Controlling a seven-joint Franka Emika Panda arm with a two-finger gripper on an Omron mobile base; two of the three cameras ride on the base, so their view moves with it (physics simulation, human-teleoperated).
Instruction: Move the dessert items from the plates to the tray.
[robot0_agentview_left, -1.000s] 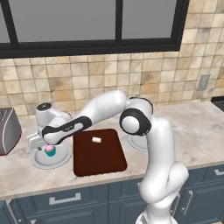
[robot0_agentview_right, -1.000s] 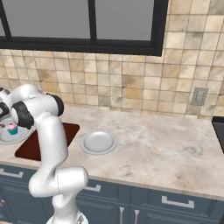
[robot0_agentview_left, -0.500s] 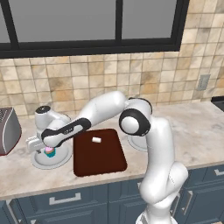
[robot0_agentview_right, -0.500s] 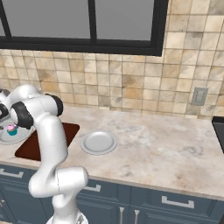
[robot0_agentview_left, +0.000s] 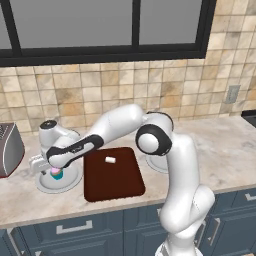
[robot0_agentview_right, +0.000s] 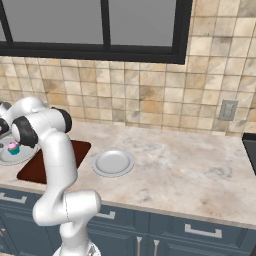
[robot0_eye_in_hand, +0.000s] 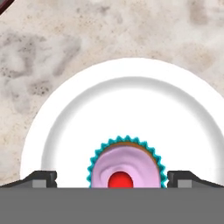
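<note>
The pink-frosted cupcake (robot0_agentview_left: 56, 173) with a red cherry and teal wrapper stands on the left grey plate (robot0_agentview_left: 71, 182), beside the dark brown tray (robot0_agentview_left: 117, 182). A small white block (robot0_agentview_left: 110, 160) lies on the tray. My gripper (robot0_agentview_left: 53, 169) hangs open just over the cupcake. In the hand view the cupcake (robot0_eye_in_hand: 125, 168) sits between my two fingertips (robot0_eye_in_hand: 43, 178), the right one against its wrapper and the left one apart from it, over the plate (robot0_eye_in_hand: 122, 98). From the right, the cupcake (robot0_agentview_right: 13, 147) shows on its plate (robot0_agentview_right: 7, 159), and a second plate (robot0_agentview_right: 113, 163) lies bare right of the tray (robot0_agentview_right: 33, 170).
A metal toaster (robot0_agentview_left: 8, 150) stands on the counter left of the cupcake's plate. The tiled wall and a dark-framed window run along the back. My arm arches over the tray from the right. A wall outlet (robot0_agentview_right: 227, 110) sits at the back right.
The hand has sunk slightly toward the cupcake, its jaws staying wide. The cupcake has shifted slightly on its plate; the block, plates and tray have not moved.
</note>
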